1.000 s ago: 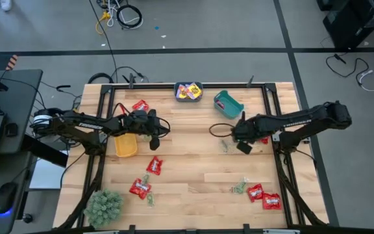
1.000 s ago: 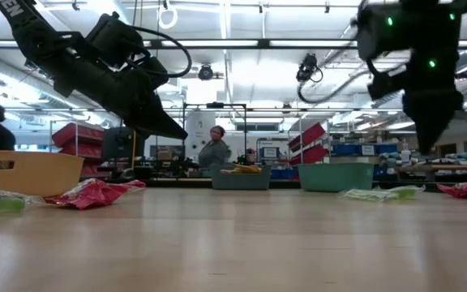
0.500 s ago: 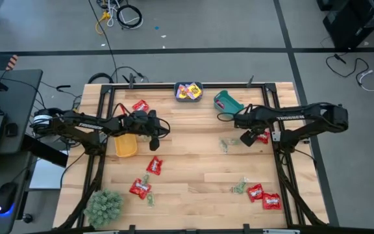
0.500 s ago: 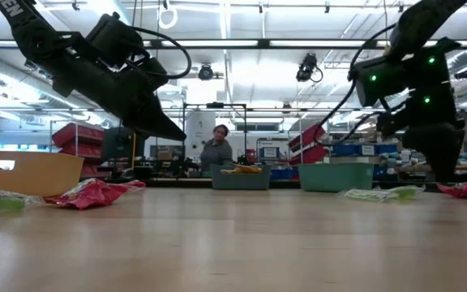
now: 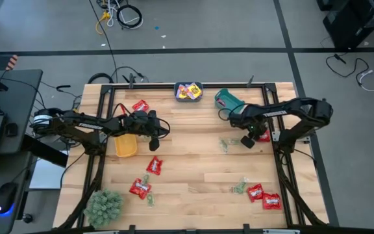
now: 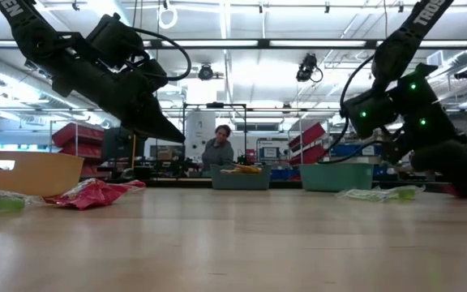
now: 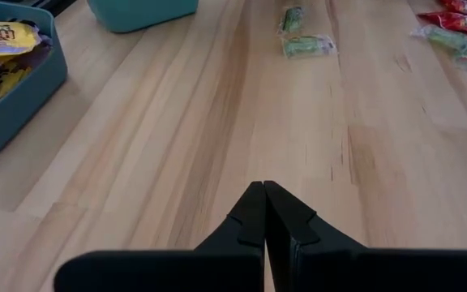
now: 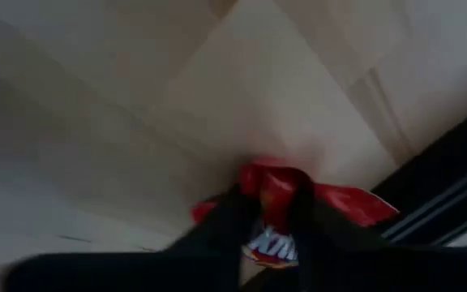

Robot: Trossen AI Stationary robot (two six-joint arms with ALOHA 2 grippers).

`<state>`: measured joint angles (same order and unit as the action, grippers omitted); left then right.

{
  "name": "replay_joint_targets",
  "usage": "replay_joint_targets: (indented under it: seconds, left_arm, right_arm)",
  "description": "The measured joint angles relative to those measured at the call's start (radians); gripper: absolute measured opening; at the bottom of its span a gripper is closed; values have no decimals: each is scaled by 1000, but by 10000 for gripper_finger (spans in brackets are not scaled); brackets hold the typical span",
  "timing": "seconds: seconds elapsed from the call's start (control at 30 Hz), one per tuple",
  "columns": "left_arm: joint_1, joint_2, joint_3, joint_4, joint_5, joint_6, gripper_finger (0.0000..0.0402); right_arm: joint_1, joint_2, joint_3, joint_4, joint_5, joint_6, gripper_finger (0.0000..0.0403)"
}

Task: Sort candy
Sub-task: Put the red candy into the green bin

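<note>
Red packet [image 8: 278, 212] half hidden by right claw [image 8: 267, 221]

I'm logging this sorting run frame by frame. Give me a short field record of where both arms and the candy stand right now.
left gripper: jaws shut, empty, above bare wood beside the yellow bin
right gripper: down at the table's right edge, jaws around a red packet
blue bin: holds yellow packets
teal bin: tipped, holds a red packet
loose red packets: two by the near right corner
green pieces: mid-table
</note>
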<state>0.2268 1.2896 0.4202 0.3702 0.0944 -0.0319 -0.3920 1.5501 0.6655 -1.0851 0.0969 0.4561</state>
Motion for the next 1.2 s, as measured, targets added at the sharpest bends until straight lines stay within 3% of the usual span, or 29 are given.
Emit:
replay_joint_targets:
  seconds: [0.1,0.33,0.57,0.77,0.97,1.2]
  left_arm:
    - [0,0,0,2,0,0,1]
    - [0,0,0,5,0,-2,1]
    - [0,0,0,24,0,-2,1]
    - [0,0,0,35,0,-2,1]
    - [0,0,0,28,0,-3,1]
    - [0,0,0,27,0,-6,1]
  right_arm:
    - [35,-10,29,-19,29,-22,17]
    - [91,-121,178,-44,53,-20,17]
    - [78,-172,344,75,250,-86,15]
    - [-14,-81,409,306,254,-257,8]
    - [-106,50,431,324,255,-302,8]
    - [-130,140,432,315,241,-282,25]
